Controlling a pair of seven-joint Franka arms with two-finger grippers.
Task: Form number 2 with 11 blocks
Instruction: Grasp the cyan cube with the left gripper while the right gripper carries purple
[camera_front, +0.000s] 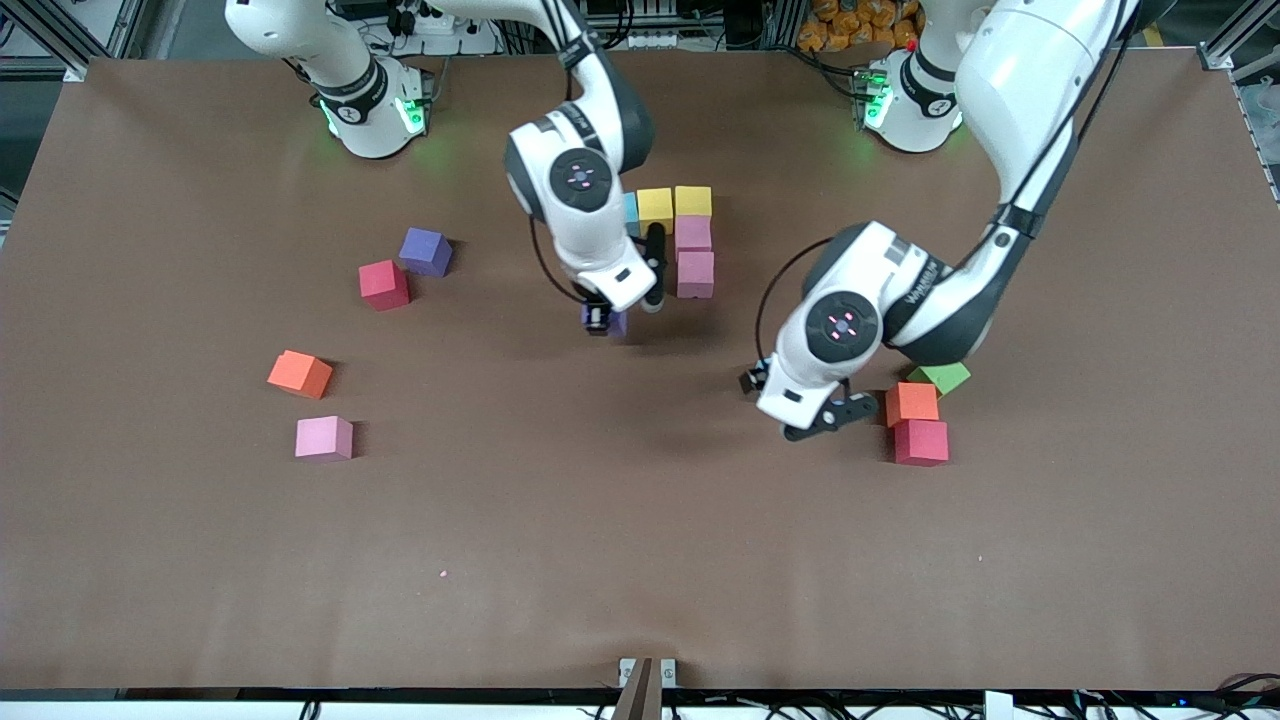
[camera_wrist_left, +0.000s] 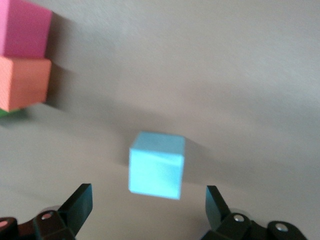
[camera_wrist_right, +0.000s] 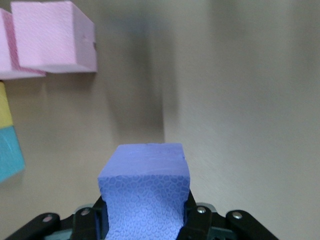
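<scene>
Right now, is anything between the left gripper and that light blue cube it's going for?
Nothing visible. In the left wrist view the left gripper is open, its fingers flanking the light blue cube with bare table between. The orange cube and pink cube sit off to one side.

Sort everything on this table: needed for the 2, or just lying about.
Job: started figure; purple cube in right gripper; light blue cube under open left gripper; loose pink cube; orange cube beside it.
Lying about: green cube.

no legible text on anything here
</scene>
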